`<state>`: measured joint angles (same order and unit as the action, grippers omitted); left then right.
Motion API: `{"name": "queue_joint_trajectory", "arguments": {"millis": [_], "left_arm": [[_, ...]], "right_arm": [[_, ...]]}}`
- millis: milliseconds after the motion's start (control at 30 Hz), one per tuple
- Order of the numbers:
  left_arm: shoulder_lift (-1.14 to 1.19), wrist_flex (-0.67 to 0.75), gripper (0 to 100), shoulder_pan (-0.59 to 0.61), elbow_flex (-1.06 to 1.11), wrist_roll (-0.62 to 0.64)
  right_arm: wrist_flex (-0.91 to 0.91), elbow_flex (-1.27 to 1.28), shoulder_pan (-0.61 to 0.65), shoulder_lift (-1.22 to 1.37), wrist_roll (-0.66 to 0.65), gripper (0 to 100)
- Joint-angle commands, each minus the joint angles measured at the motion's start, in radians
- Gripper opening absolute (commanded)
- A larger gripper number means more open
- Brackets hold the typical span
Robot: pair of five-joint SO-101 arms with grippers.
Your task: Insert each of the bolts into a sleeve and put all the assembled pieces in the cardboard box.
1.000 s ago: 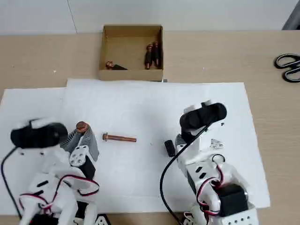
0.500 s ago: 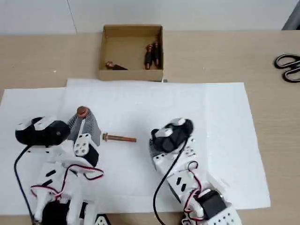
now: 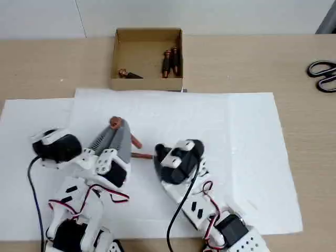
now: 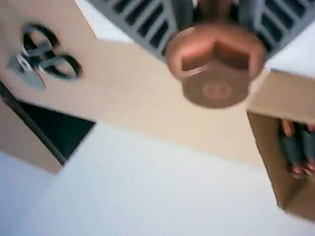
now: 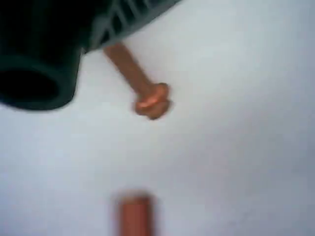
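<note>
Holding one bolt [image 4: 214, 64], left end effector [image 3: 119, 134]; right end effector [image 3: 157, 153]: cannot tell; second bolt [image 5: 133, 76] loose; three boxed pieces [image 3: 166, 63].

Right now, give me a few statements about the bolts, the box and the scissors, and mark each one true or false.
1. The left gripper is shut on a copper bolt. True.
2. The cardboard box is empty. False: assembled pieces lie in it.
3. A second bolt lies on the white paper. True.
4. The scissors lie on the white paper. False: they lie on the bare table, off the paper.
</note>
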<state>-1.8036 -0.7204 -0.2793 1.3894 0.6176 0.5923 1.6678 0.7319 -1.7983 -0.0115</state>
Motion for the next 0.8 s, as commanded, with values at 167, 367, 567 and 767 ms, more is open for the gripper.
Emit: {"name": "queue_joint_trajectory", "arguments": {"millis": [167,367,567,767], "left_arm": [[-0.009,0.032,1,-0.023,0.021,0.008],[-0.009,0.044,1,-0.023,0.013,0.009],[-0.009,0.054,1,-0.054,-0.019,0.008],[-0.008,0.017,1,-0.133,-0.045,-0.02]], "right_arm": [[-0.028,0.014,0.073,-0.016,-0.009,0.3],[-0.028,0.014,0.074,-0.016,-0.009,0.3],[-0.019,0.014,0.074,-0.015,-0.009,0.3],[-0.021,0.014,0.073,-0.015,-0.011,0.3]]}}
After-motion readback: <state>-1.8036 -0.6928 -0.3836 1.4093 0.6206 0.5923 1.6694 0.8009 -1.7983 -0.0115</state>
